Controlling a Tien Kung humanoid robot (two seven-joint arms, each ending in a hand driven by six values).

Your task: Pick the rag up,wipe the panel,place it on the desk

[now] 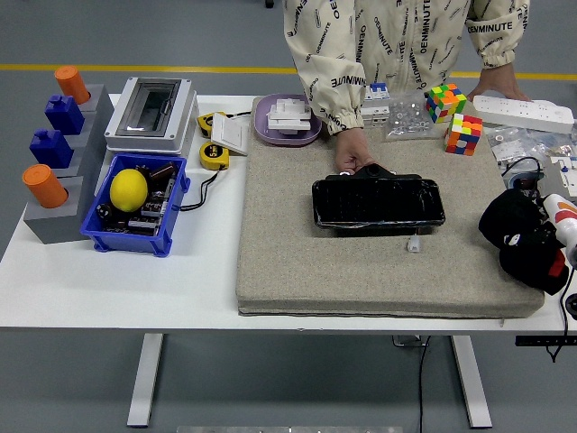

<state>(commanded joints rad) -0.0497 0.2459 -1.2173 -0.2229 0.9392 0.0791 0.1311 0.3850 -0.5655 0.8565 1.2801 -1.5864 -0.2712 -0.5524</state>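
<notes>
The black glossy panel (379, 202) lies flat in the middle of the beige mat (297, 262). A person's hand (353, 161) rests on the panel's far left edge. My right hand (541, 253) comes in from the right edge and is curled on the black rag (514, 225), which is bunched over the mat's right edge. The rag is well to the right of the panel and does not touch it. My left arm is out of view.
A blue bin (135, 203) with a yellow lemon (129, 189), a grey block stand (63, 171), a grey box (151, 113) and tape measures (215, 153) stand at the left. Two colour cubes (462, 133), a power strip (523, 113) and small parts lie at the back right.
</notes>
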